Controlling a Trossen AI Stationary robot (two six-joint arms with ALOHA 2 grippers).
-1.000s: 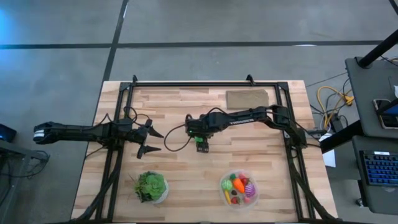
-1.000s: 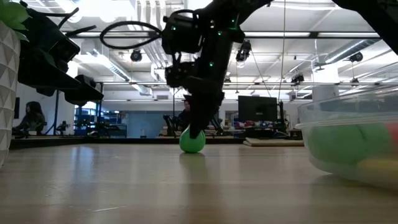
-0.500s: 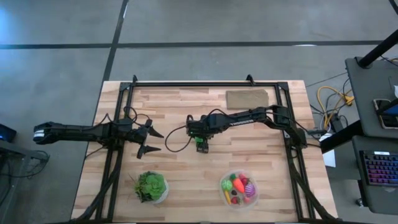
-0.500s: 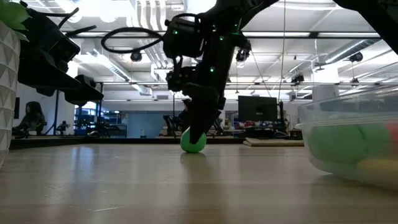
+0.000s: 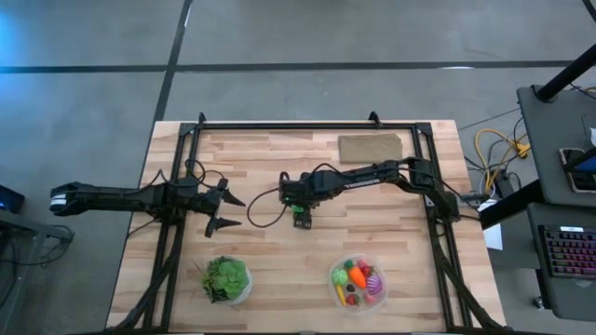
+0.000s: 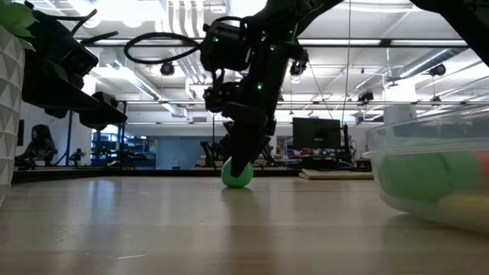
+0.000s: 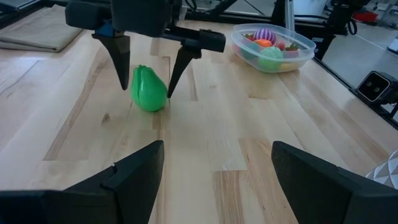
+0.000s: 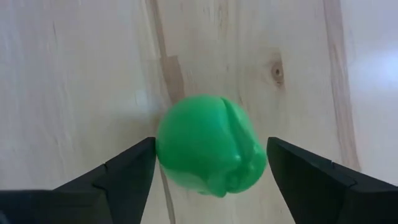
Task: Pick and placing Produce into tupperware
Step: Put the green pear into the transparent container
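Note:
A green toy fruit rests on the bare wood near the table's middle. My right gripper points down over it, open. Its fingers stand on either side of the fruit, tips close to the table, as the left wrist view shows. The clear tupperware sits near the front edge, right of centre. It holds several toy pieces in red, orange, green, yellow and magenta. My left gripper hovers open left of centre, pointing toward the fruit. My right gripper straddles the green fruit's sides from above, pointing down, with the fruit still resting on the table. The finger pads stand right at its edges; whether they touch it, I cannot tell.
A white bowl of leafy greens sits at the front left, near my left arm. A tan pad lies at the far right. Black frame rails run along the table's left, right and far sides. Bare wood lies between fruit and tupperware.

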